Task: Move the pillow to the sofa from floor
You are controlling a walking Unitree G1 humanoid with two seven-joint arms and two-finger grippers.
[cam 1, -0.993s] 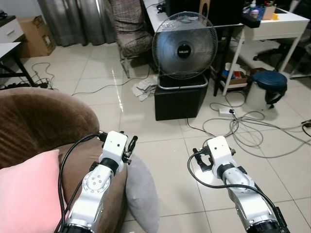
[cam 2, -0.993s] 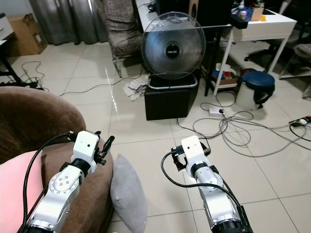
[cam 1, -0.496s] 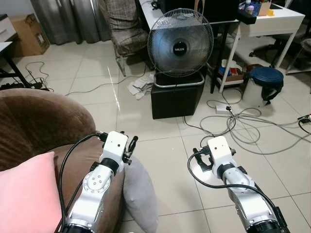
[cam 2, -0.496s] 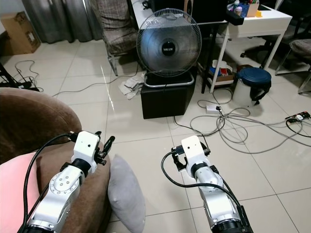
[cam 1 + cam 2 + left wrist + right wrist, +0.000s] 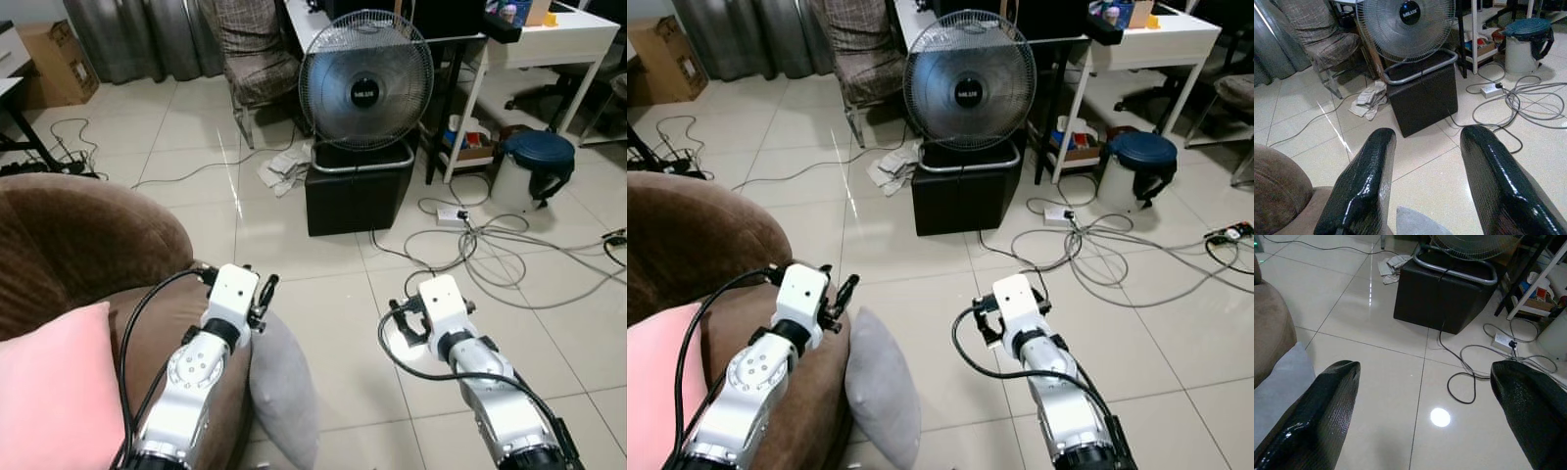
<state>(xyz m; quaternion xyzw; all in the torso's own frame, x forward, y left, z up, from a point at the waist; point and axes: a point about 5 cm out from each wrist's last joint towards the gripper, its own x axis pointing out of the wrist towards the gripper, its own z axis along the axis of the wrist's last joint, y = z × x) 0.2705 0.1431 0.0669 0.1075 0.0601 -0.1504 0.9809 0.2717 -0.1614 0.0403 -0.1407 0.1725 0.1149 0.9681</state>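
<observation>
A grey pillow (image 5: 284, 392) stands on edge on the tiled floor, leaning against the front of the brown sofa (image 5: 78, 245). A pink pillow (image 5: 49, 392) lies on the sofa seat at my lower left. My left gripper (image 5: 1425, 134) hovers open just above the sofa's edge and the grey pillow's top corner (image 5: 1415, 223), holding nothing. My right gripper (image 5: 1425, 367) is open wide over bare floor to the right of the grey pillow (image 5: 1278, 396), with nothing between its fingers.
A round fan (image 5: 365, 93) stands on a black box (image 5: 358, 191) straight ahead. Loose cables (image 5: 490, 245) and a blue-lidded bin (image 5: 534, 166) lie to the right, in front of a white desk (image 5: 549, 39). A chair (image 5: 260, 59) and a cardboard box (image 5: 54, 59) stand at the back.
The head camera has shifted a little, so the whole room has slid in the picture. Both arms and the grey pillow keep their places.
</observation>
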